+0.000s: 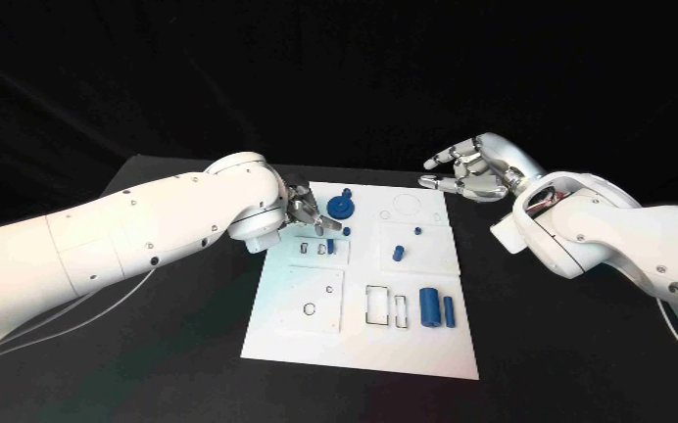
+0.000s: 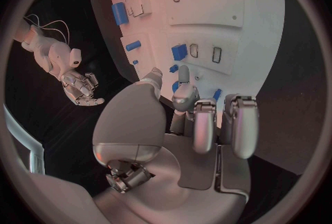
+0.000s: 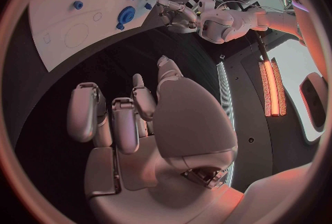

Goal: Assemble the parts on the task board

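I'm seeing the left silver hand (image 1: 300, 212) hovering w/ fingers apart, gripping nothing, touching-close beside the round blue knob part (image 1: 341, 208) on the white task board (image 1: 361, 345); right hand (image 1: 470, 170) idling open, farther off.

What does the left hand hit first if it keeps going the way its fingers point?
Probably the small blue peg in front of the disc-shaped part on the task board; the left hand has its fingers aimed at it from close by. Depth is unclear.
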Robot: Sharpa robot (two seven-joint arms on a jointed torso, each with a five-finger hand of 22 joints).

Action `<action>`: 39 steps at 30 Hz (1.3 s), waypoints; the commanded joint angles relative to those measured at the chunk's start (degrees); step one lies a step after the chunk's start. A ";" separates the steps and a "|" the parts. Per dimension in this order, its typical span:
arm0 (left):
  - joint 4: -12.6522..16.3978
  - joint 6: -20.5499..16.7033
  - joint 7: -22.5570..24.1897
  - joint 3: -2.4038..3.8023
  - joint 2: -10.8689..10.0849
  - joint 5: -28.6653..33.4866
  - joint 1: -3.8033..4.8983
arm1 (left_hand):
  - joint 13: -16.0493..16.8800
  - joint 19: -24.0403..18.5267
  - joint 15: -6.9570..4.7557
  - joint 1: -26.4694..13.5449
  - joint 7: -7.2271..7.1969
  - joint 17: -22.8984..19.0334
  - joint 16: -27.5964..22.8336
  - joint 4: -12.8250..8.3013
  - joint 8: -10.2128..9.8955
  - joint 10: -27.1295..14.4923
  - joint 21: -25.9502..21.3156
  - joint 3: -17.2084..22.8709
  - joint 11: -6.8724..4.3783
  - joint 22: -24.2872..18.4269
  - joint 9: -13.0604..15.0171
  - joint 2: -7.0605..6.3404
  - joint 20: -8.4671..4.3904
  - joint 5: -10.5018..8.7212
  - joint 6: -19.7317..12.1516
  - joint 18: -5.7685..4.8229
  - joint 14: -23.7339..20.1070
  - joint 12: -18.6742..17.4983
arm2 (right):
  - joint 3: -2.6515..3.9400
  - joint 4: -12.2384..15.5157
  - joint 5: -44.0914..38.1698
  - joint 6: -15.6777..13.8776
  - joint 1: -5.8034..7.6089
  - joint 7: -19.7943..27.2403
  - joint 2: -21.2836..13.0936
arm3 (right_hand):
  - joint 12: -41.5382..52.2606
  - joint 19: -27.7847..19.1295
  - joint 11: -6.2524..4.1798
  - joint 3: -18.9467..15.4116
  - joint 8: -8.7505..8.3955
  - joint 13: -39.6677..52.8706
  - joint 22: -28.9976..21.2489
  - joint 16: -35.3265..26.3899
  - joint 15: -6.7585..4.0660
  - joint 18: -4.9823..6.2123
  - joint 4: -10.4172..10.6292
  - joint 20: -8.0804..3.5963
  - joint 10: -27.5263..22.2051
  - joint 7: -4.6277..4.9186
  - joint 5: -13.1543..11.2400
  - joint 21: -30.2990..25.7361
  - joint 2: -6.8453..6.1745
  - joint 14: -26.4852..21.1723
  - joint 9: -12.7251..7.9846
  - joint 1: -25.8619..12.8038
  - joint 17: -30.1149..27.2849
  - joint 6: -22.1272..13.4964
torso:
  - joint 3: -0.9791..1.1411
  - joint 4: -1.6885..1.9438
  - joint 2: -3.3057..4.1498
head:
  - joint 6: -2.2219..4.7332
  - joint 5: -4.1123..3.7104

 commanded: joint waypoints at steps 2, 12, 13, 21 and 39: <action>-0.78 2.77 -2.51 -0.11 0.97 -0.97 0.17 | 0.10 5.78 -0.28 -0.68 0.13 15.06 0.14 0.09 0.27 -0.07 0.38 0.32 -0.27 14.61 0.31 -0.03 -0.23 0.08 -0.48 -0.58 5.91 0.36 | -0.03 -0.14 -0.67 0.46 -0.02 -0.26 0.14 | -0.38 -0.30 -0.37 -0.49 0.37 -0.11 2.58 -0.42 -0.33 0.44 -0.03 -0.29 -0.06 -0.07 0.30 -0.30 0.46 3.40 0.07 -0.26 5.22 0.47 | -0.06 0.03 0.07 | -0.25 0.02; -3.60 4.29 -2.53 -0.31 3.21 -0.39 0.17 | 0.17 5.88 -0.29 -0.92 0.11 15.06 0.14 0.06 0.43 -0.10 0.45 0.42 -0.27 14.78 0.73 -0.20 -0.22 0.09 -0.65 -0.62 5.91 0.38 | -0.04 -0.16 -0.71 0.39 -0.02 -0.38 0.07 | -0.42 -0.34 -0.37 -0.57 0.37 -0.17 2.50 -0.47 -0.34 0.46 0.04 -0.31 -0.07 -0.07 0.48 -0.43 0.51 3.39 0.08 -0.37 5.17 0.45 | -0.11 -0.07 0.36 | -0.57 0.19; -3.75 4.43 -2.50 -0.34 3.34 -0.39 0.17 | 0.21 5.91 -0.29 -0.92 0.11 15.06 0.14 0.05 0.45 -0.10 0.47 0.44 -0.27 14.83 0.81 -0.25 -0.22 0.09 -0.69 -0.63 5.91 0.40 | -0.04 -0.17 -0.71 0.38 -0.02 -0.39 0.07 | -0.42 -0.34 -0.37 -0.57 0.37 -0.17 2.50 -0.47 -0.34 0.46 0.04 -0.31 -0.07 -0.07 0.48 -0.43 0.51 3.39 0.08 -0.37 5.17 0.45 | -0.11 -0.08 0.38 | -0.59 0.19; -4.53 5.73 -2.21 -0.47 4.21 -0.80 0.16 | 0.30 5.94 -0.28 -0.96 0.11 15.06 0.14 0.04 0.57 -0.12 0.50 0.48 -0.27 14.89 1.13 -0.55 -0.21 0.08 -0.82 -0.64 5.91 0.44 | -0.05 -0.17 -0.71 0.39 -0.02 -0.46 0.07 | -0.48 -0.34 -0.38 -0.72 0.39 -0.27 2.44 -0.54 -0.36 0.48 0.21 -0.33 -0.09 -0.07 0.56 -0.56 0.67 3.39 0.10 -0.67 5.10 0.43 | -0.08 -0.15 0.42 | -0.89 0.10; -5.13 7.77 -2.24 -0.75 4.66 -2.36 0.13 | 0.78 6.04 -0.31 -0.48 0.03 15.06 0.14 -0.02 1.08 -0.01 0.57 1.38 -0.33 15.06 2.39 -0.34 -0.20 0.09 -1.15 -0.68 5.91 0.74 | -0.10 -0.43 -0.71 0.70 -0.08 -0.60 0.24 | -0.53 -0.37 -0.38 -0.77 0.40 -0.33 2.38 -0.59 -0.36 0.49 0.26 -0.34 -0.13 -0.08 0.55 -0.66 0.73 3.38 0.11 -0.78 5.04 0.43 | -0.01 -0.12 0.49 | -1.16 0.18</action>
